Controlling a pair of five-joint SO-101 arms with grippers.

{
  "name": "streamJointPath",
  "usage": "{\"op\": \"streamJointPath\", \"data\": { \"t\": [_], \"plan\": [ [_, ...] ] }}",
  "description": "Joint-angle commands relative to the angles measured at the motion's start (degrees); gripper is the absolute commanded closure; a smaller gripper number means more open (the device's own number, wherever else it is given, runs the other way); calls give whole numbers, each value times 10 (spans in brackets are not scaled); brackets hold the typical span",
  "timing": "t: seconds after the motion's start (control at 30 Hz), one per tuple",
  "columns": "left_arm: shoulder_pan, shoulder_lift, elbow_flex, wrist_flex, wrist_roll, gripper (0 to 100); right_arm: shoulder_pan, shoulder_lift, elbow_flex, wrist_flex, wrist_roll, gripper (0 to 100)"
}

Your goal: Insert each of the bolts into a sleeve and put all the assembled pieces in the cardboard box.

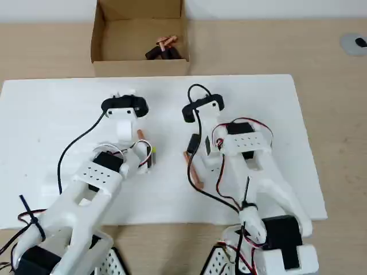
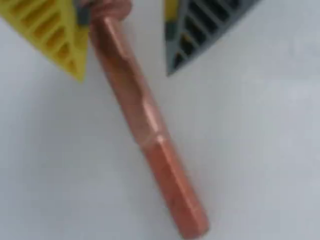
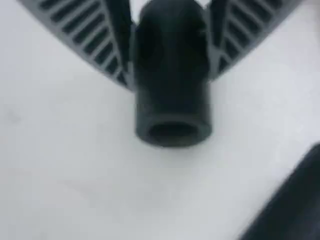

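Note:
In the left wrist view a copper bolt [image 2: 150, 135] lies on the white mat, its head between the yellow and dark fingers of my left gripper [image 2: 125, 74], which is open. From above, that bolt [image 1: 140, 135] sticks out from under the left gripper [image 1: 147, 154] toward the box. My right gripper [image 3: 172, 80] is shut on a black sleeve [image 3: 172, 100] whose open end faces the camera, low over the mat. The high view shows the right gripper [image 1: 192, 146] at mid-mat, with a second copper bolt [image 1: 195, 172] lying beside it.
The cardboard box [image 1: 103, 51] stands beyond the mat's far edge and holds assembled pieces [image 1: 163, 48]. A dark object [image 3: 295, 210] lies close to the held sleeve. A grey item [image 1: 352, 43] sits at the table's far right. Black cables trail from both arms.

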Motion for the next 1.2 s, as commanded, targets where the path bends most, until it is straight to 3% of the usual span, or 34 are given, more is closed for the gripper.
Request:
{"op": "streamJointPath", "data": {
  "t": [0.0,0.27,0.5,0.73,1.03,1.17],
  "plan": [
    [4,-2,-4,2,-4,877,6,35,-45,11,17,943],
    [1,-3,-4,2,-4,878,8,85,-85,29,13,987],
    [-51,1,-25,-6,29,878,29,-26,-31,11,-11,987],
    [-54,26,-25,-40,40,878,13,-141,20,10,-12,987],
    [-33,122,-78,-39,68,878,0,-156,29,6,-12,987],
    [-34,97,-75,-25,69,879,-6,-153,30,6,-12,987]
  ]
}}
